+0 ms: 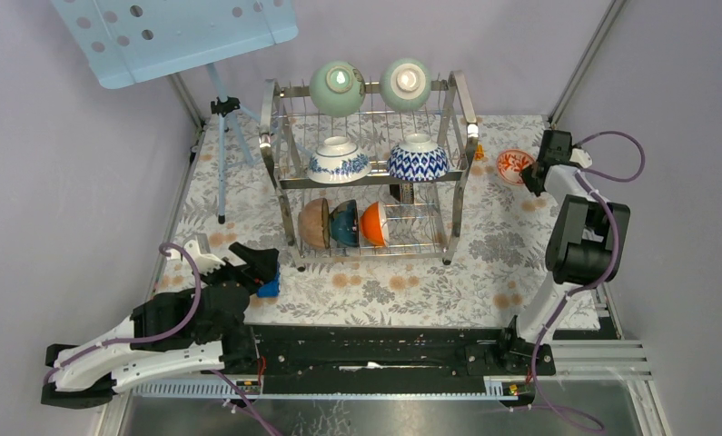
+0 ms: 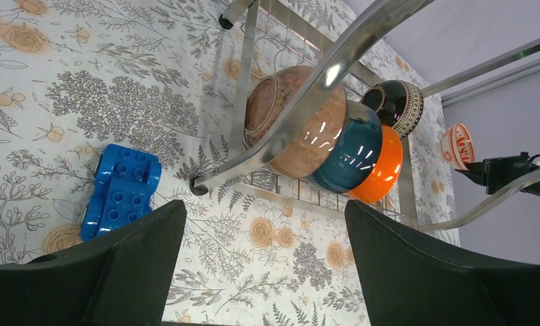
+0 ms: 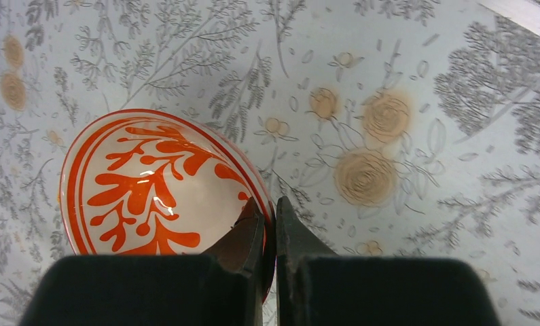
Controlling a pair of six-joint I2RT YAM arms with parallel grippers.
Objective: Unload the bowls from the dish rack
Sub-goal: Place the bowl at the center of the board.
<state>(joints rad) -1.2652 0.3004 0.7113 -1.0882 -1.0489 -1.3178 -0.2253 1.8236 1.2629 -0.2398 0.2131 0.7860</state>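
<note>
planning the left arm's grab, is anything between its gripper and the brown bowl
Yes: the dish rack's side frame crosses in front of the brown bowl seen from the open left gripper. The blue block lies off to the side.

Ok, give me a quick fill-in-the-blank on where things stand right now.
The right tool is ___ on the rim of the red-patterned bowl.
On the dish rack, the dark teal bowl sits between the brown bowl and the ___ one.
The toy block by the open left tool is ___.
The two topmost bowls are pale ___.
Missing: shut; orange; blue; green.
</note>
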